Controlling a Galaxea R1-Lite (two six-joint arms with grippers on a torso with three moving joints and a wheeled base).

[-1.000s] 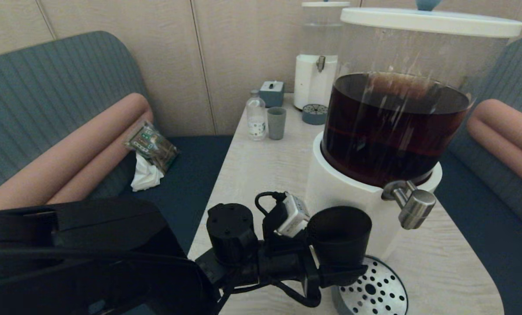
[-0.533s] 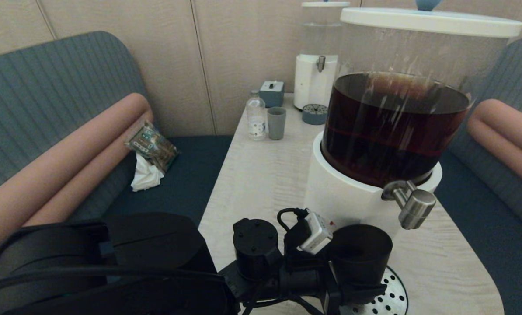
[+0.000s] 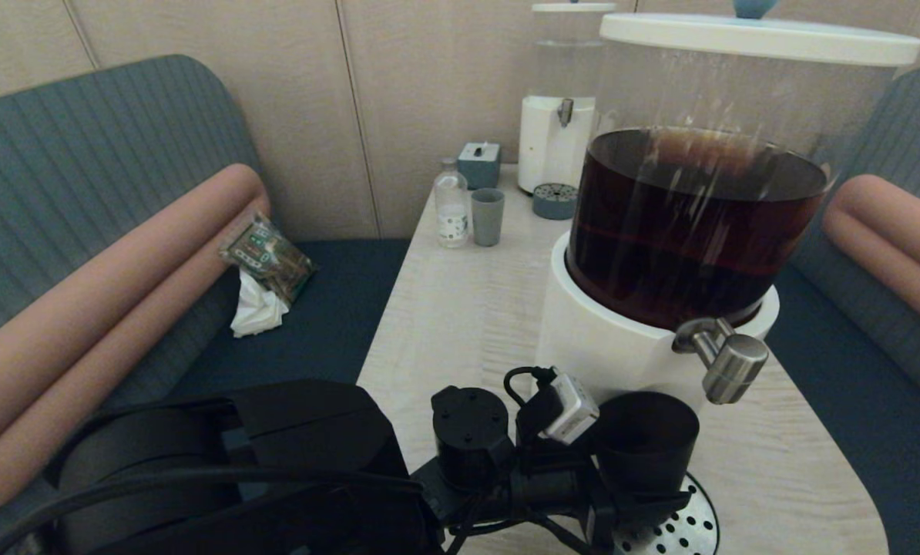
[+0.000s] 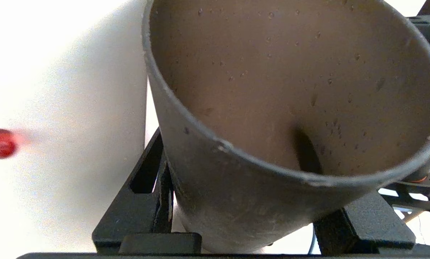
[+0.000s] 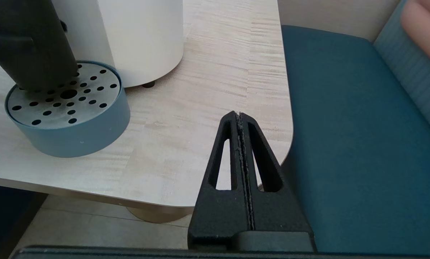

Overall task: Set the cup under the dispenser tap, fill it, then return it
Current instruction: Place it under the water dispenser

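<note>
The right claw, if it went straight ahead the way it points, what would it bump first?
Probably the table. The shut right claw points over its corner toward bare tabletop beside the white dispenser base; depth is hard to judge.

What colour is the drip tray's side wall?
Muted blue-grey drip tray wall under a perforated metal top; clearest in the right wrist view.

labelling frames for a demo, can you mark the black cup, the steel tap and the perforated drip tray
black cup (image 3: 649,441): head view, on its dark inner wall just below the rim.
steel tap (image 3: 735,368): head view, on the brushed cylindrical body.
perforated drip tray (image 5: 62,108): right wrist view, on the bare holed metal top.
</note>
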